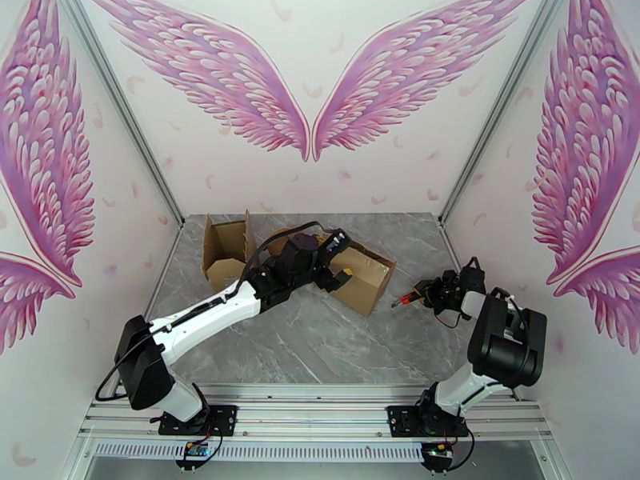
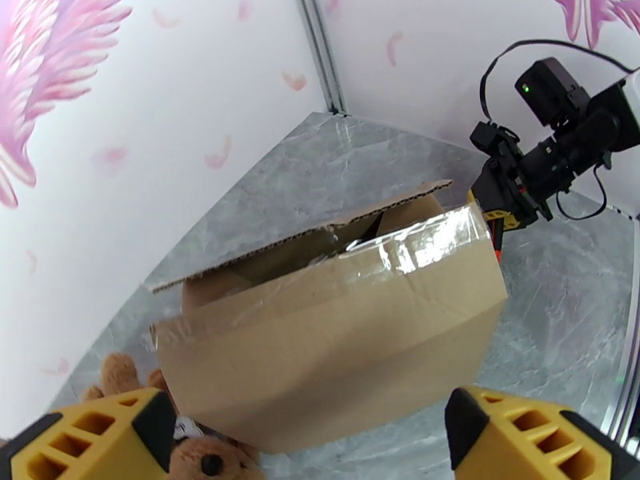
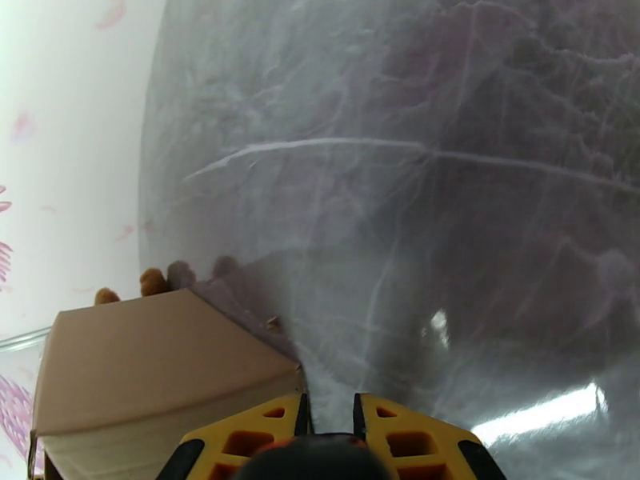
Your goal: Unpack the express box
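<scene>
The left gripper (image 2: 308, 422) is held wide open just before the taped express box (image 2: 336, 346), which is set on the table (image 1: 336, 346) — a plush bear (image 2: 204, 462) beside it. The right gripper (image 1: 418, 296) is clamped on a thin red tool (image 1: 402, 301), apart from the box.

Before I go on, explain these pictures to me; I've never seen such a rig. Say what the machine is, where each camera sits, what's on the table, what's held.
Two robot arms are bolted at the near edge of a grey table, each ending in a two-finger gripper. One picture looks down from above and behind them; the others come from a camera on each wrist. On it: a taped cardboard box, an open box left of it, a brown plush toy beside the taped one. The left gripper gapes open at the taped box, holding nothing. The right gripper is closed on a slim red-tipped tool.
</scene>
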